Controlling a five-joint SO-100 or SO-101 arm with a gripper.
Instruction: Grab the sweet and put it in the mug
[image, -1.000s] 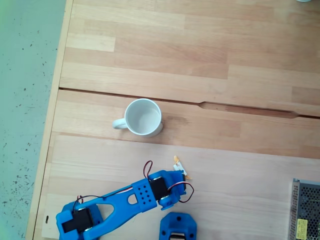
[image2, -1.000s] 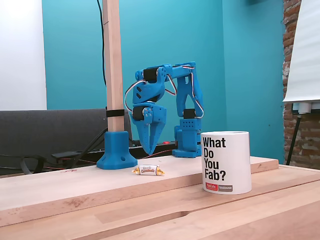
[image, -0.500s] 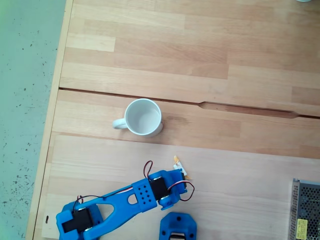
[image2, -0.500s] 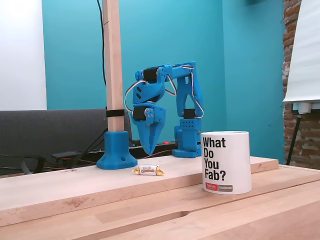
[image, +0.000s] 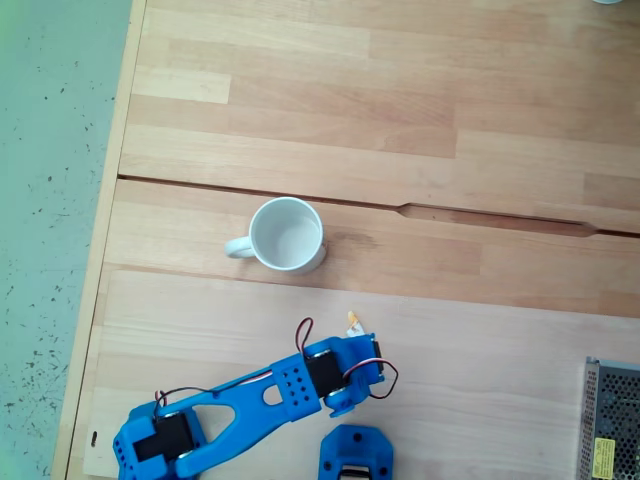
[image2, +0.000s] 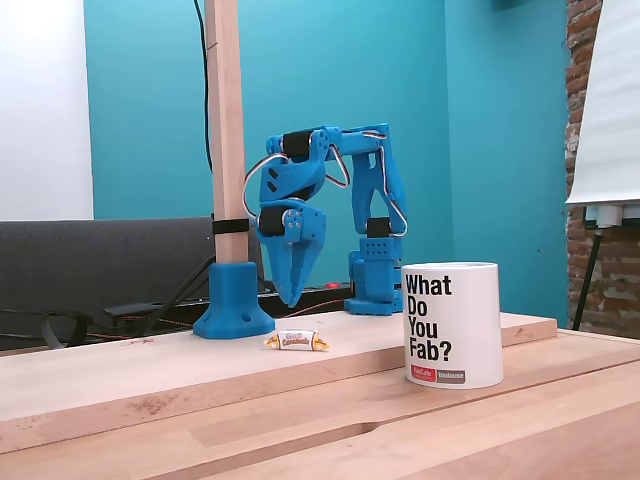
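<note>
While the blue gripper hangs point-down above the sweet, its jaws look pressed together, holding nothing. The sweet lies on the wooden table, well apart from the mug.

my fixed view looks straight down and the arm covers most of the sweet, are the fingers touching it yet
Observer: No. In a fixed view the gripper hangs above the sweet, with a clear gap between them.
Operator: is the sweet lying flat
Observer: Yes, flat on the board, with both twisted ends showing.
Operator: and the mug
Observer: The mug stands upright on a lower board than the sweet's.
</note>
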